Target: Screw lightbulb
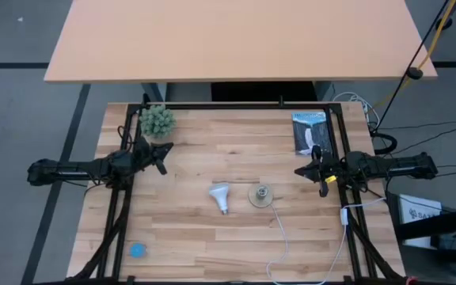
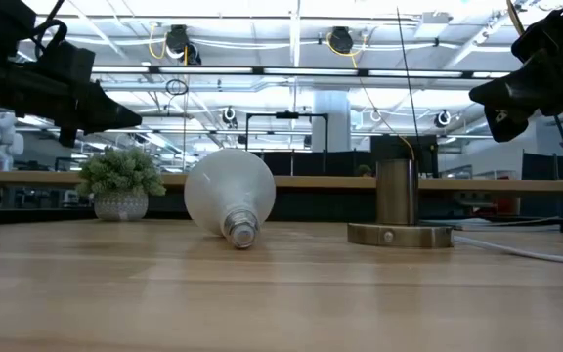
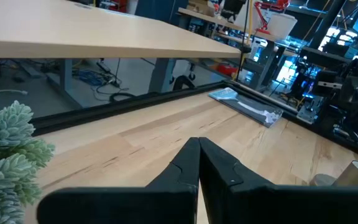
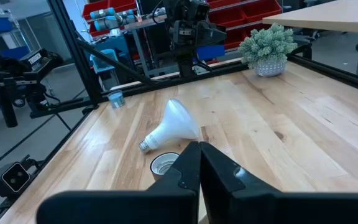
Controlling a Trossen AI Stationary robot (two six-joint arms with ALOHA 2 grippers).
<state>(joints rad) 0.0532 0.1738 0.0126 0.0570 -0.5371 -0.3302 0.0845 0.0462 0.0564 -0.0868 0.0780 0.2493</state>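
The white lightbulb (image 1: 220,195) lies on its side on the wooden table near the middle, its grey screw base toward the near edge; it also shows in the low view (image 2: 230,196) and the right wrist view (image 4: 171,124). The metal socket (image 1: 261,195) with its white cord stands upright just right of the bulb, seen also in the low view (image 2: 397,210) and the right wrist view (image 4: 165,165). My left gripper (image 1: 165,155) hovers shut above the table's left part, and it shows in its own wrist view (image 3: 199,149). My right gripper (image 1: 299,172) hovers shut right of the socket (image 4: 199,152).
A small potted plant (image 1: 157,121) stands at the far left. A dark booklet (image 1: 309,132) lies at the far right. A blue round object (image 1: 138,250) lies near the left front corner. The white cord (image 1: 279,237) runs toward the near edge.
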